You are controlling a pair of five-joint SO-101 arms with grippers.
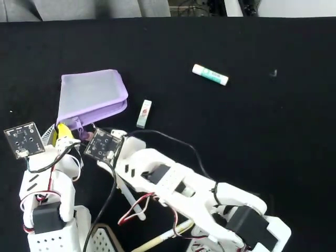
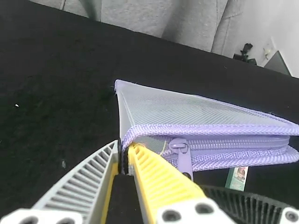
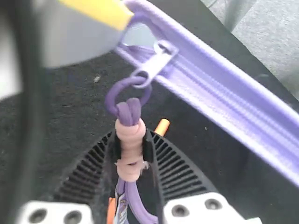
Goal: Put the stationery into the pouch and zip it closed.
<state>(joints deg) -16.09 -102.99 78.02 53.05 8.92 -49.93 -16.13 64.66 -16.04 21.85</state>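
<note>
Grip on one pouch [image 1: 92, 94], several items loose

Your purple pouch sits on the left of the table [image 1: 262, 157]. Your left gripper [image 2: 124, 150] is clamped on its corner; your right gripper [image 3: 130, 142] pinches the one zipper cord [image 3: 126, 100]. One eraser [image 1: 144, 114] lies just beside the pouch, one glue stick [image 1: 210, 74] well apart.

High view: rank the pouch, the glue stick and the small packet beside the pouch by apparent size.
1. pouch, by far the largest.
2. glue stick.
3. small packet, only slightly shorter than the glue stick.
</note>
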